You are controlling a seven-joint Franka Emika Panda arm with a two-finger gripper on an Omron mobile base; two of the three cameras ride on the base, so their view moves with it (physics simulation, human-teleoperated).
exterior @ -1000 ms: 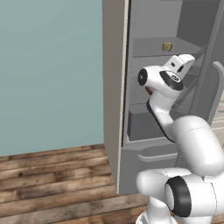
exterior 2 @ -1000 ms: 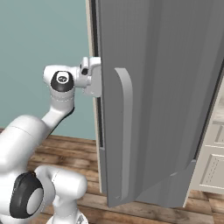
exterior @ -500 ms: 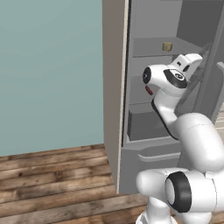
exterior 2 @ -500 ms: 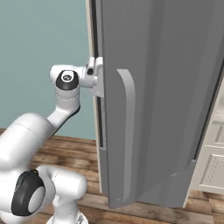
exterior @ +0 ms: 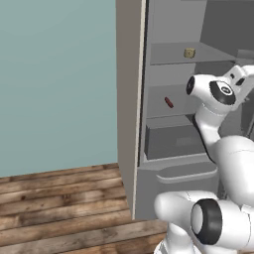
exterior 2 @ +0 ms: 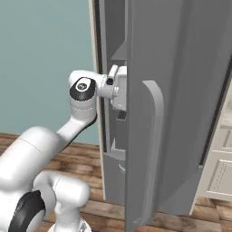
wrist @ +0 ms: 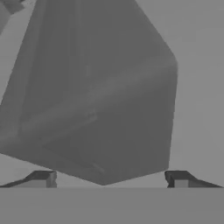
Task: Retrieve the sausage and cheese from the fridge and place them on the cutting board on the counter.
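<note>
The fridge point(exterior: 163, 149) stands open, its door point(exterior 2: 181, 90) swung out with a long pale handle point(exterior 2: 156, 113). A small tan cheese point(exterior: 189, 53) sits on an upper shelf. The red-brown sausage point(exterior: 169, 102) lies on the shelf below it. My arm reaches into the fridge to the right of both, its wrist point(exterior 2: 118, 86) going in behind the door's edge. My gripper point(wrist: 111, 179) is open, fingertips point(wrist: 43, 178) wide apart with nothing between them, facing plain grey inner surfaces. The cutting board is out of view.
A grey drawer point(exterior: 173, 141) sits under the sausage's shelf. A teal wall point(exterior: 54, 79) and wooden floor point(exterior: 59, 208) lie left of the fridge. White panelled cabinets point(exterior 2: 222, 158) stand beyond the door on the right.
My arm has swung to the right, outward with the opening door, uncovering the sausage's shelf. The door has swung wider open.
</note>
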